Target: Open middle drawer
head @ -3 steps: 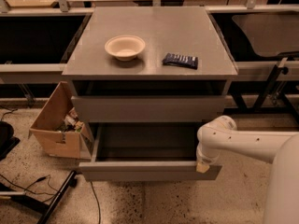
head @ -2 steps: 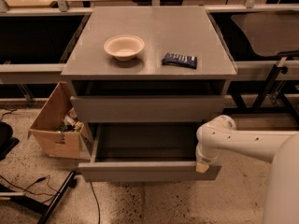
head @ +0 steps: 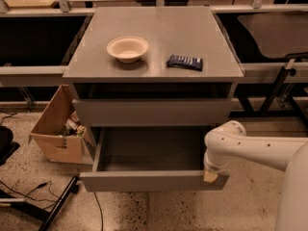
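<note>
So the middle drawer [head: 144, 181] was sitting well out of the cabinet [head: 159, 28], front panel far forward of the rest, and you could look straight down into its grey box interior, which looked bare from this angle. The top drawer [head: 151, 112] above it stuck out only a little, with a dark gap showing between its front and the cabinet top. Couldn't see the bottom drawer at all, the open one hid it.

The gripper [head: 210, 176] was down at the right end of the middle drawer's front, right at the top edge near the corner, with a small tan tip showing against the grey panel. Honestly couldn't tell how wide it was open or whether it actually had hold of the drawer, the white wrist covered most of it. The arm [head: 255, 150] came in from the right, running low across the floor side of the shot.

On top of the cabinet there was a pale bowl [head: 127, 48] left of centre and a dark blue packet [head: 185, 62] lying flat just to its right, the two apart. A cardboard box [head: 53, 129] with some junk in it sat on the floor beside the cabinet's left side, and a few cables [head: 29, 191] ran across the speckled floor in front of it.
</note>
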### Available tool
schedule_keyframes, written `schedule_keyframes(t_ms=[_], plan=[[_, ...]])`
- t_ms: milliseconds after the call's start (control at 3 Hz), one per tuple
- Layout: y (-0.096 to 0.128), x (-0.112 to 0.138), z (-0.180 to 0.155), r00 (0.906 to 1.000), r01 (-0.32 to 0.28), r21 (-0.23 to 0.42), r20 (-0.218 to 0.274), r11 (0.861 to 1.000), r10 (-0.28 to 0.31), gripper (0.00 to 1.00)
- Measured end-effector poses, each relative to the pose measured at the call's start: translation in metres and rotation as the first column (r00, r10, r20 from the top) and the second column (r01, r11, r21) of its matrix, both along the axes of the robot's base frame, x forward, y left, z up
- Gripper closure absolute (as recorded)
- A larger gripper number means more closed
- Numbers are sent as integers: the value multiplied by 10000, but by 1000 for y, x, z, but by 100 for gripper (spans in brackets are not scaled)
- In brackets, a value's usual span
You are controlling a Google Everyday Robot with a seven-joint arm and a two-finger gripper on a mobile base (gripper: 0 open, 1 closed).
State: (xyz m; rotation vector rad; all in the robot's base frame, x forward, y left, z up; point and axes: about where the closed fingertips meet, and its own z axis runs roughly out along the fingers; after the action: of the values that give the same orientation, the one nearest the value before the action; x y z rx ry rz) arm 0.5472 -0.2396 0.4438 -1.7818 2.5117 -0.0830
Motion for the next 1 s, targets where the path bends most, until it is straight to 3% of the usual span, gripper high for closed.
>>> schedule_keyframes(t_ms=[333, 1000], plan=[[0, 0, 0, 10000, 0, 0, 0, 10000, 0, 82], [0, 0, 0, 10000, 0, 0, -1, 10000, 0, 35]])
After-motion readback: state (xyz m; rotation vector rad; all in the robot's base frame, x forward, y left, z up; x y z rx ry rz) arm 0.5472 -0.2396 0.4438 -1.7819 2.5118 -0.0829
